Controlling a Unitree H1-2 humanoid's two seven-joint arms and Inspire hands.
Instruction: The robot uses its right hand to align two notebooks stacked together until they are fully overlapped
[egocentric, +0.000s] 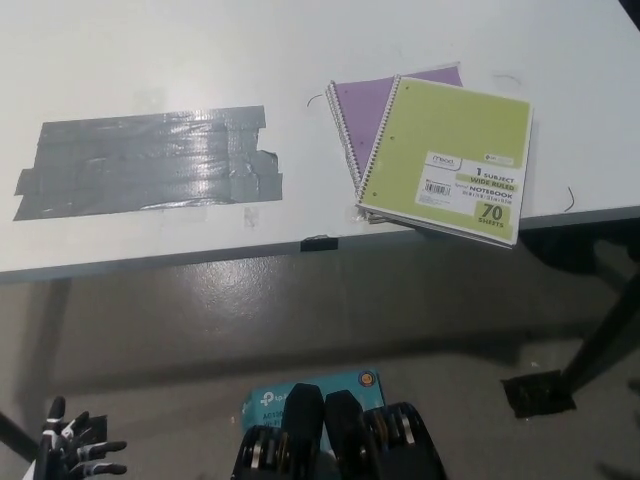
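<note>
Fingers spread and holding nothing, the left hand (75, 445) rests low beside the table (300, 60). Grey tape (150, 160) patches the tabletop. Further right, the green notebook (450, 160) lies skewed atop the purple notebook (365, 100), still misaligned. The right hand is out of view.

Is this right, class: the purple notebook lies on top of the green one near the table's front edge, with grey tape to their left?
Not quite. The head view shows the green notebook on top of the purple notebook. The rest holds: they lie near the table front edge, grey tape to their left.
</note>
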